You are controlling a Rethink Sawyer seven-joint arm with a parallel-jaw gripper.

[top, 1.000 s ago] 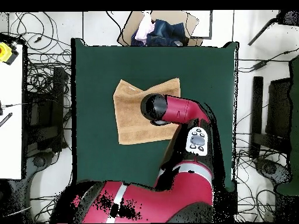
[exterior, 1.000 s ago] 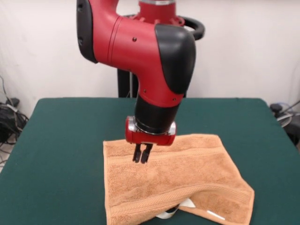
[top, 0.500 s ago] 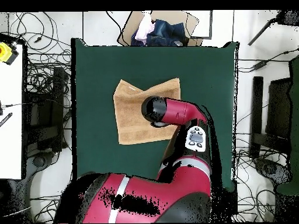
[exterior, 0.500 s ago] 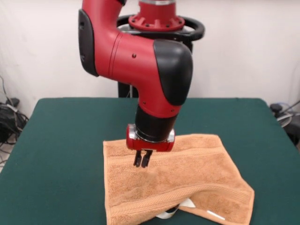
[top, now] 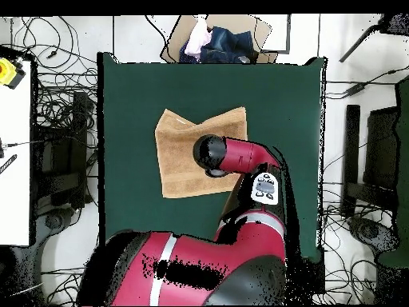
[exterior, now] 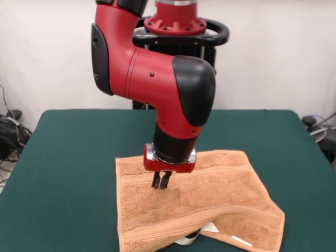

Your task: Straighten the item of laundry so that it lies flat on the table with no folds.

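Note:
The item of laundry [exterior: 215,197], an orange-tan towel, lies on the green table [exterior: 68,157] toward its front. Its near right part is folded over, with a raised crease running across it and a white label [exterior: 241,241] showing at that corner. My gripper [exterior: 160,181] hangs over the towel's left-middle, with the fingertips at or just above the cloth. The fingers are shut with nothing lifted between them. In the overhead view the towel [top: 180,156] sits at the table's [top: 279,104] centre, with the arm [top: 232,153] covering its right side and hiding the gripper.
A cardboard box of clothes [top: 216,36] stands past the table's far edge in the overhead view. Cables and dark stands lie on the floor on both sides. A white bench [top: 14,152] stands at the left with a yellow object [top: 7,71].
The gripper has come down a little toward the towel in the front view. The upper arm has swung round. The towel has not moved.

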